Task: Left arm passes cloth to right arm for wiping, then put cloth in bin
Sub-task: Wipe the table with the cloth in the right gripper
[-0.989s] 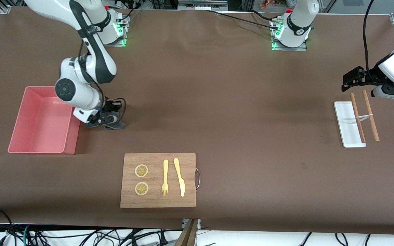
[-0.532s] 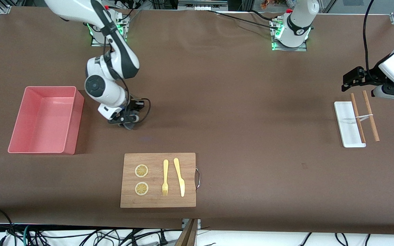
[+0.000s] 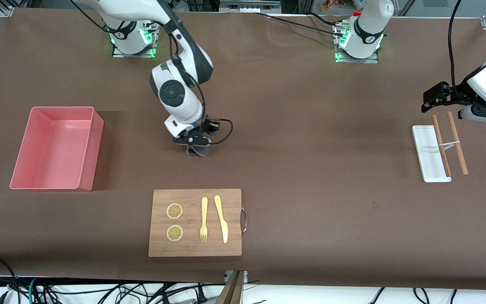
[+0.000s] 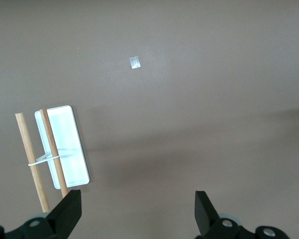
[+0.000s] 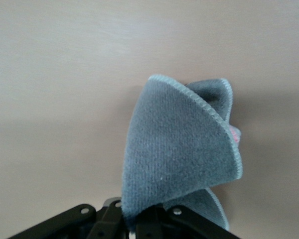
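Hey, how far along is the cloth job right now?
The pick-up looks done: the right gripper is shut on the cloth, and the left gripper waits open over the white tray. In hand is the wiping, with the cloth low over the table, farther from the front camera than the cutting board. Left: the cloth into the bin.

The front camera looked down from high across the whole table (image 3: 310, 139), robot bases along the frame's top. The left wrist camera faced straight down from well above; both showed the white tray (image 3: 428, 156) (image 4: 65, 149). The right wrist camera sat very close to the cloth (image 5: 179, 154).
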